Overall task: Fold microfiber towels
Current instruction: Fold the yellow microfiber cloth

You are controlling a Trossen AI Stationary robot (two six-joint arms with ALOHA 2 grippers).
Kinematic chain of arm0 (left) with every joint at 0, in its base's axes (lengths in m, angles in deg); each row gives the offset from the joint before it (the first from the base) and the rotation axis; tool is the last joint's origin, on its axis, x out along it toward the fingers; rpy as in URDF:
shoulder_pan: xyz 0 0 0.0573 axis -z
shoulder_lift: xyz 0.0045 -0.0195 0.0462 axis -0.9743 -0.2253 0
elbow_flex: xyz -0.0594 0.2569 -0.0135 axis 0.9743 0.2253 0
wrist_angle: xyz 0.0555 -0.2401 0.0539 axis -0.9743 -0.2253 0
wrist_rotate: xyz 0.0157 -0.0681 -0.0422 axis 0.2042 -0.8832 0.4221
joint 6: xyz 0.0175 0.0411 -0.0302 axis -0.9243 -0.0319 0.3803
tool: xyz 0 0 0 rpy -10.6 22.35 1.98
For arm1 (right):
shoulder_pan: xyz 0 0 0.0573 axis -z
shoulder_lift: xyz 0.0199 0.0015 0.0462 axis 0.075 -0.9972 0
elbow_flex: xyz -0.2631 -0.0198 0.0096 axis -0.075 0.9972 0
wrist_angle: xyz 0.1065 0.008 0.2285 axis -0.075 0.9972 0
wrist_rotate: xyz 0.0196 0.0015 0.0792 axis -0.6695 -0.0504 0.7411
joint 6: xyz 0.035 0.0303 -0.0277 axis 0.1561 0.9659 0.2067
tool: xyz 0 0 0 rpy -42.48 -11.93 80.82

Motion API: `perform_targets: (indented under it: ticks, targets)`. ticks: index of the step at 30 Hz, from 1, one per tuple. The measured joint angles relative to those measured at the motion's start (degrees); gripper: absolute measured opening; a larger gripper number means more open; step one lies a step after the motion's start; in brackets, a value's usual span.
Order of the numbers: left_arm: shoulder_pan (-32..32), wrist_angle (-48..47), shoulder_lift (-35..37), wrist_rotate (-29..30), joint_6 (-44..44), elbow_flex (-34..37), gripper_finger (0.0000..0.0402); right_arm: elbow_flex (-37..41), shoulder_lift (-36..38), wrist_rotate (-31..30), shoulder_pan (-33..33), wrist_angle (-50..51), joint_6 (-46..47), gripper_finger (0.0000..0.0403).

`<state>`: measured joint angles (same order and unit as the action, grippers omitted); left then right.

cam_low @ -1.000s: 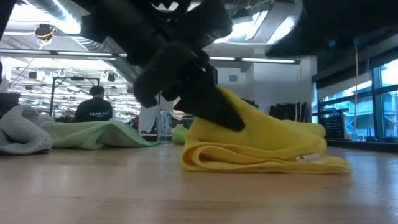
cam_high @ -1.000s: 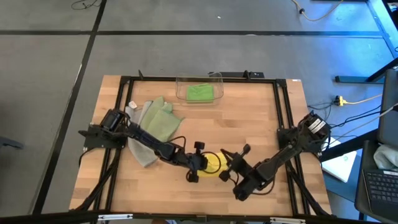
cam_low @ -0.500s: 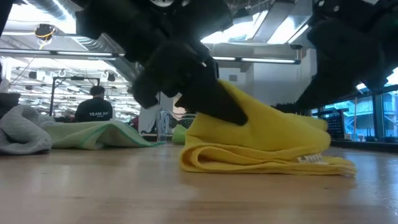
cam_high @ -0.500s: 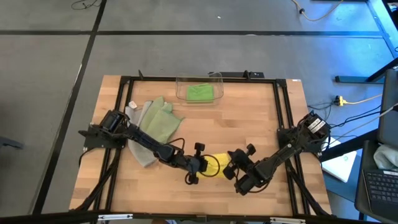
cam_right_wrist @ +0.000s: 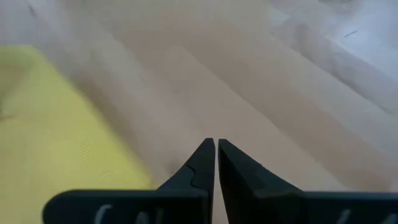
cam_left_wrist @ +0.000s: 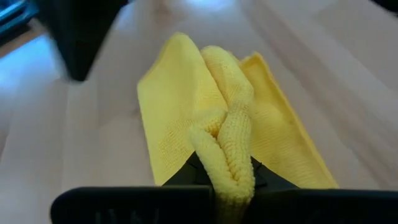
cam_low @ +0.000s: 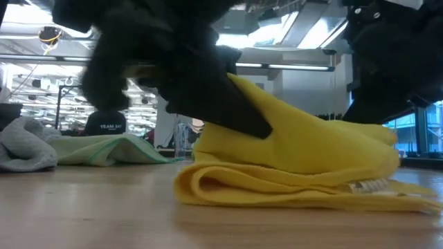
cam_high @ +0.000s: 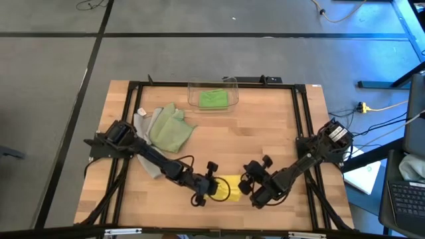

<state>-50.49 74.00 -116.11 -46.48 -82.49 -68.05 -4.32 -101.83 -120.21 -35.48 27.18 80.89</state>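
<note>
The yellow towel (cam_high: pixel 230 188) lies folded near the table's front edge, its lower layers flat on the wood (cam_low: pixel 291 194). My left gripper (cam_left_wrist: pixel 230 186) comes at it from the left and is shut on it. My right gripper (cam_right_wrist: pixel 215 148) stands just past the towel's right end (cam_right_wrist: pixel 56 137). Its fingers are shut, with nothing between them, over bare wood. A sage green and a grey towel (cam_high: pixel 165 131) lie heaped at the back left. A bright green towel (cam_high: pixel 214 99) lies in the clear bin (cam_high: pixel 230 83). My left gripper pinches a bunched fold (cam_left_wrist: pixel 231 163) of the yellow towel's upper layers between its two fingers, several layers thick. The fingers (cam_low: pixel 228 111) slant down from the table's left. The held fold is raised into a ridge, while the rest of the towel lies on the table.
The clear bin stands at the table's far edge, in the middle. The heap of towels covers the back left. A black frame (cam_high: pixel 300 113) runs around the tabletop. Bare wood (cam_high: pixel 265 139) lies between the bin and the yellow towel.
My left gripper has gone toward the table's near edge and dragged the yellow towel along the wood with it, still folded. My right gripper has turned at the wrist and come in beside the towel's right end.
</note>
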Motion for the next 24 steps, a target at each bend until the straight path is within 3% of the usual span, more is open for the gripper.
perform_targets:
  ticks: [8,14,20,24]
  targets:
    - [3.9,0.0,0.0,5.6,-13.8,0.0,0.0046,1.4,0.0,0.3,0.7,1.4,0.9,0.0025]
    - [5.6,-0.7,0.1,6.0,-11.7,0.0,0.0057,3.2,0.0,2.2,0.7,0.7,1.8,0.0025]
    - [8.6,-2.3,0.1,11.3,-32.3,0.0,0.0068,3.3,0.0,2.2,0.5,0.9,1.7,0.0025]
    - [8.9,-2.3,-0.3,10.3,-40.4,0.0,0.0071,3.4,0.0,2.2,0.5,1.0,1.7,0.0026]
